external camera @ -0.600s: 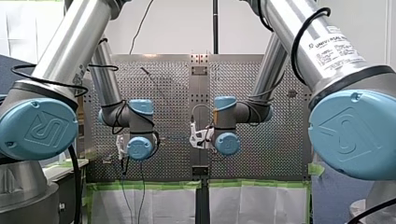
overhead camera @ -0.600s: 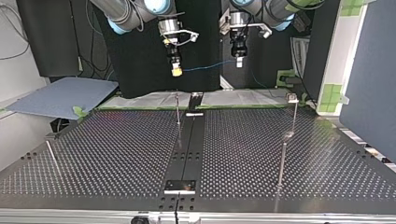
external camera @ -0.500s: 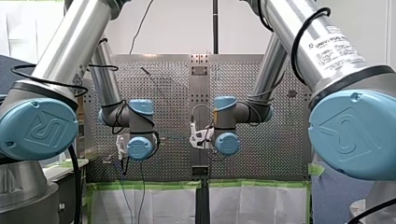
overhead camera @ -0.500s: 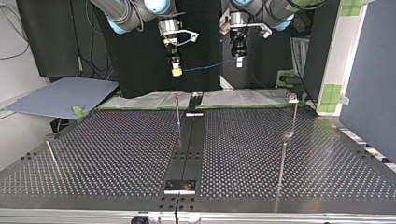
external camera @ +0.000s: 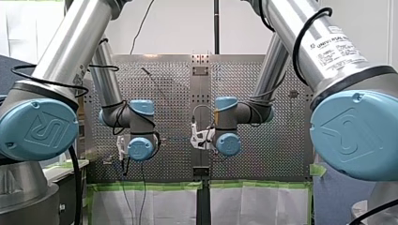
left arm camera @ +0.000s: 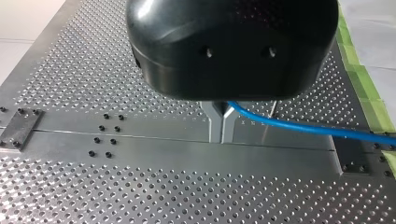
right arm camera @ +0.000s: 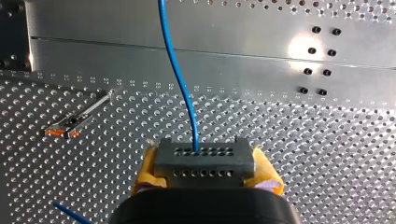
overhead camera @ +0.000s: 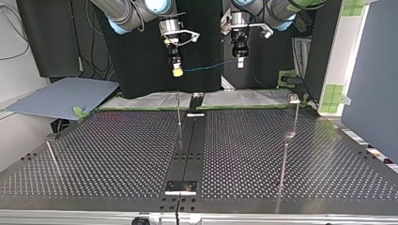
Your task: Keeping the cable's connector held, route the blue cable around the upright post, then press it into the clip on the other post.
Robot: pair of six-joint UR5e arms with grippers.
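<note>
Perforated metal worktop (overhead camera: 117, 154), dark backdrop. The blue cable (overhead camera: 206, 67) spans the air between the arms, well above the upright post (overhead camera: 179, 110). The right gripper (right arm camera: 205, 169) fingers clamp its connector (right arm camera: 204, 161); the left gripper (left arm camera: 223, 125) fingers pinch the cable itself. Judged light, limp, slippery: hold close to the pinch. Versus 0.6 s ago: no visible change.

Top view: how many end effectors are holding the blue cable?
2. My right end effector, at the view's left, grips the connector; my left end effector, at its right, pinches the blue cable itself.
</note>
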